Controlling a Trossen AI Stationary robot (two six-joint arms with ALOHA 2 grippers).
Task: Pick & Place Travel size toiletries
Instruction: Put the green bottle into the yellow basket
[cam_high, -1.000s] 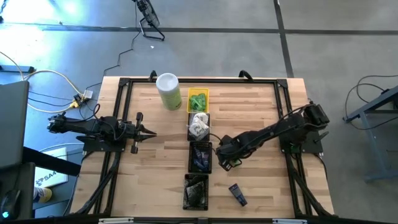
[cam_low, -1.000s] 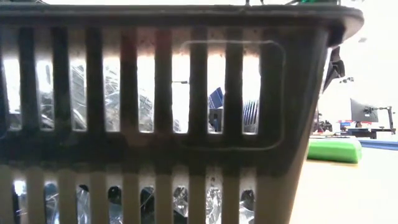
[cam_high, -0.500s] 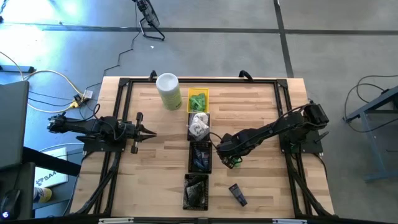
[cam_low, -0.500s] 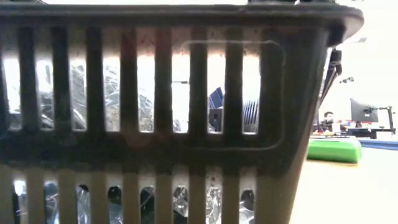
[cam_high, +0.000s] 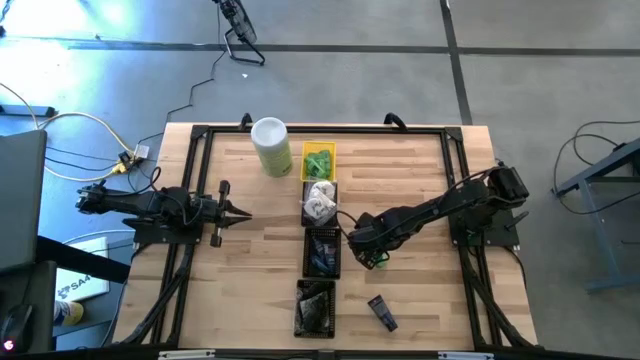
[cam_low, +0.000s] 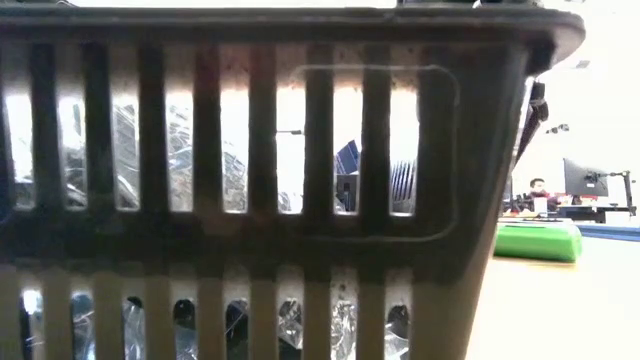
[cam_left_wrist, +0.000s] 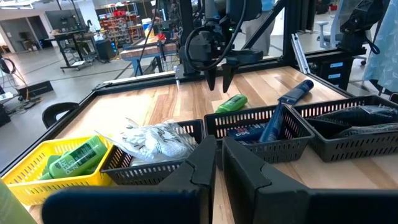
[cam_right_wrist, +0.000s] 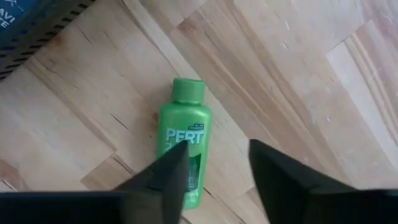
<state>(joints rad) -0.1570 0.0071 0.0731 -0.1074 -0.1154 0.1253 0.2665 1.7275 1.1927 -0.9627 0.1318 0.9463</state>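
Note:
A bright green little bottle (cam_right_wrist: 185, 146) lies on its side on the bare wood, right of the row of trays (cam_high: 380, 263) (cam_left_wrist: 231, 102) (cam_low: 537, 242). My right gripper (cam_right_wrist: 217, 167) (cam_high: 368, 258) (cam_left_wrist: 219, 84) hovers over it, open and pointing down, clear of it; one finger stands over the bottle's lower part and the other beside it. A dark blue tube (cam_high: 380, 312) (cam_left_wrist: 296, 93) lies on the table nearer the near edge. My left gripper (cam_high: 247, 212) (cam_left_wrist: 216, 155) waits shut at the table's left.
A row of trays runs down the table's middle: a yellow one (cam_high: 318, 160) with green bottles, a black one (cam_high: 320, 203) with white wrapped pieces, a black one (cam_high: 322, 250) with dark blue packets, and another black one (cam_high: 315, 305). A tall pale-green canister (cam_high: 271, 146) stands at the far side.
My right gripper has edged a little toward the row of trays and is opening over the green bottle. The bottle has not moved.

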